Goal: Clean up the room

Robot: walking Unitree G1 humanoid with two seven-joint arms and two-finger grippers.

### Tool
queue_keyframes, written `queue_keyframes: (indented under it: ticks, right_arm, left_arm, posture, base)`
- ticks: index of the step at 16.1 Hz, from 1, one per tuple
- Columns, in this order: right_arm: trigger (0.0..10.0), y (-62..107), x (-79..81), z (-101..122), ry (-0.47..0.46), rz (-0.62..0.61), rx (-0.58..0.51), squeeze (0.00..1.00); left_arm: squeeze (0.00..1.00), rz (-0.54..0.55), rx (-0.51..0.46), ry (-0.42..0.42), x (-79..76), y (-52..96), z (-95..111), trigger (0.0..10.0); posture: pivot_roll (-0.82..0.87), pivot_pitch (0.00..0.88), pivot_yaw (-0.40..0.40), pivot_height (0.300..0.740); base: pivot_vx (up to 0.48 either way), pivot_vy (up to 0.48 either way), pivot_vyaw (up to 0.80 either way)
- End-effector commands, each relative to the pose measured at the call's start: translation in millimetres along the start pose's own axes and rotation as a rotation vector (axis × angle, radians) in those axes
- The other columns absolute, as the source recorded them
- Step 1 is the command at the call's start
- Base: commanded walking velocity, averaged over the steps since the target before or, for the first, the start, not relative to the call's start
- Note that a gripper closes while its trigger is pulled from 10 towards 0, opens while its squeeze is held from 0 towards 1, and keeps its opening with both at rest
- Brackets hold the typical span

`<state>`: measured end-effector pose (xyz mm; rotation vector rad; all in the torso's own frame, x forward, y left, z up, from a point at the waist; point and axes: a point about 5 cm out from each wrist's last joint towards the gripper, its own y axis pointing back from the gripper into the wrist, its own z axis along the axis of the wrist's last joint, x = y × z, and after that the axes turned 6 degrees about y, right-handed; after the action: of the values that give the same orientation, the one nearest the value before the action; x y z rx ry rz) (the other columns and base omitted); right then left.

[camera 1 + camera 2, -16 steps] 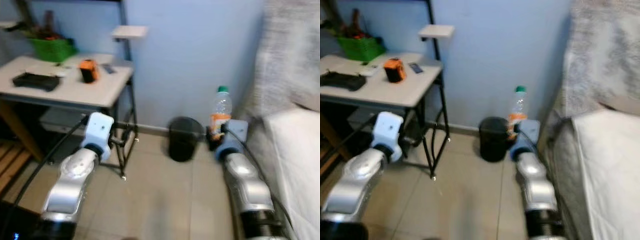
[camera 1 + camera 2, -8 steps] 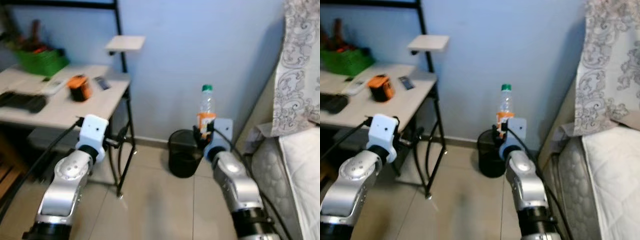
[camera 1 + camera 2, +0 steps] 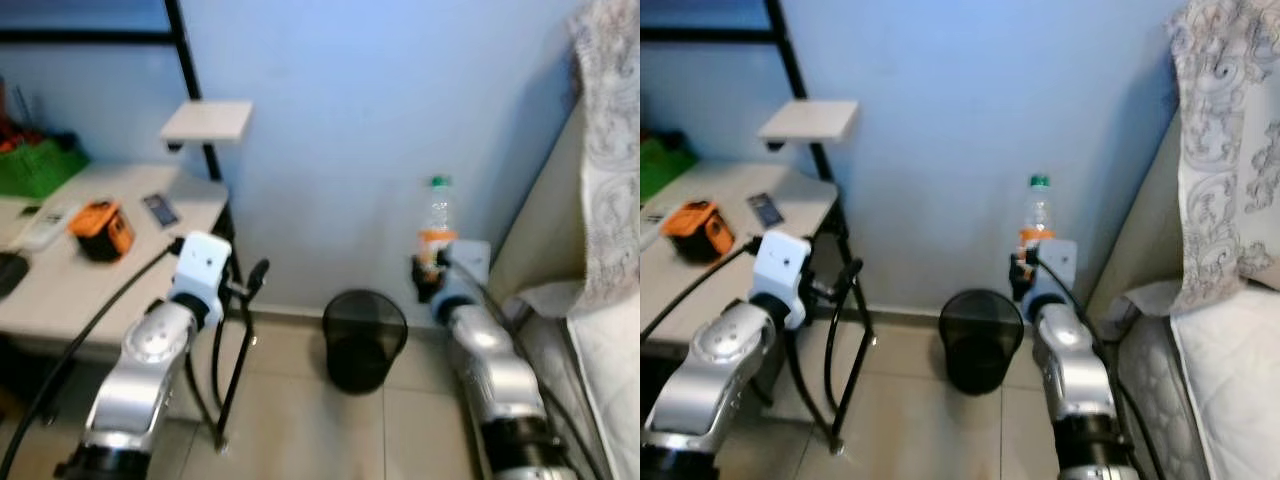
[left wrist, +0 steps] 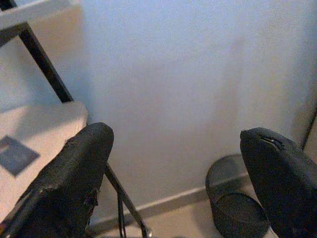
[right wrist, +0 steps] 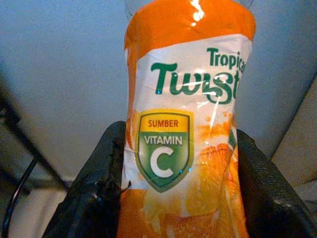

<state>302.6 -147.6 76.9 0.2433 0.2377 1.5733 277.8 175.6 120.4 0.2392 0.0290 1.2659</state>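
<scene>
A: Where's the bottle point(image 3: 437, 222)?
B: Upright in the right gripper point(image 5: 181, 198), fingers clamped on its orange label, held up near the blue wall, above & right of the black bin point(image 3: 365, 335).
A: Left gripper point(image 4: 181, 183)?
B: Wide apart, holding nothing, just beside the desk point(image 3: 70, 270).

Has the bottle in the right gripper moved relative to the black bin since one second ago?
Yes. The bottle was beside the bin, overlapping its right edge; now it stands clearly higher against the wall, above and right of it.

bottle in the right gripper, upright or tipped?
Upright. The bottle stands with its green cap on top, its orange label clamped between the right gripper fingers, held beside and above the black bin.
</scene>
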Motion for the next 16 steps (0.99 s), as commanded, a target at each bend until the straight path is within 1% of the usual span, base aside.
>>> queue_keyframes:
  ticks: [1,2,3,4,5,7,10,12,13,14,16]
  right_arm:
    - [10.0,0.7,8.5,2,-0.005,0.027,0.002,0.00]
    - [10.0,3.1,4.9,1,0.019,0.015,-0.012,0.00]
    - [10.0,5.3,2.5,-2,0.030,0.018,0.001,0.00]
    - [10.0,4.7,0.6,-2,0.055,0.028,0.006,0.00]
    - [10.0,3.4,-1.5,-2,0.060,0.027,0.009,0.00]
    - [10.0,1.2,-2.0,-2,0.084,0.043,0.020,0.00]
    - [10.0,0.9,-4.9,-9,0.124,0.062,0.064,0.00]
    - [10.0,-0.3,-6.4,-19,0.187,0.096,0.128,0.00]
    - [10.0,-3.1,-1.6,-34,0.240,0.219,0.203,0.00]
    - [10.0,-3.7,0.8,-38,0.266,0.264,0.223,0.00]
    - [10.0,-6.7,6.2,-52,0.369,0.353,0.291,0.00]
  left_arm:
    - [0.00,0.013,0.000,-0.009,6.2,3.6,1,10.0]
    - [0.00,0.011,0.003,-0.008,5.6,6.5,-1,10.0]
    - [0.00,0.005,0.015,-0.005,3.9,10.0,-5,10.0]
    - [0.00,0.000,0.024,-0.002,2.0,12.9,-8,10.0]
    - [0.00,-0.006,0.026,-0.002,0.8,15.0,-8,10.0]
    - [0.00,-0.001,0.029,-0.005,1.8,19.3,-9,10.0]
    - [0.00,0.007,0.043,-0.008,2.7,27.6,-13,10.0]
    - [0.00,-0.003,0.050,-0.013,2.2,29.0,-14,10.0]
    - [0.00,-0.095,0.082,-0.039,-2.2,27.6,-17,10.0]
    - [0.00,-0.136,0.098,-0.060,-4.4,27.2,-18,10.0]
    - [0.00,-0.269,0.145,-0.113,-10.2,27.9,-23,10.0]
  posture:
    - [0.07,0.000,0.026,0.740]
    - [0.06,0.000,0.027,0.740]
    - [0.06,0.000,0.028,0.740]
    - [0.06,0.000,0.019,0.740]
    - [0.06,0.000,0.010,0.740]
    - [0.07,0.000,-0.007,0.740]
    - [0.09,0.000,-0.017,0.740]
    - [0.09,0.000,-0.023,0.740]
    - [0.10,0.000,-0.025,0.740]
    - [0.10,0.000,-0.025,0.740]
    - [0.10,0.000,-0.026,0.740]
  base:
    - [0.409,0.000,-0.80]
    - [0.409,0.000,0.00]
    - [0.412,0.000,0.00]
    - [0.412,0.000,0.00]
    - [0.409,0.000,0.00]
    - [0.407,0.000,0.00]
    - [0.407,0.000,0.00]
    - [0.405,0.000,0.00]
    - [0.000,0.000,0.00]
    - [0.000,0.000,0.00]
    - [0.000,0.000,0.00]
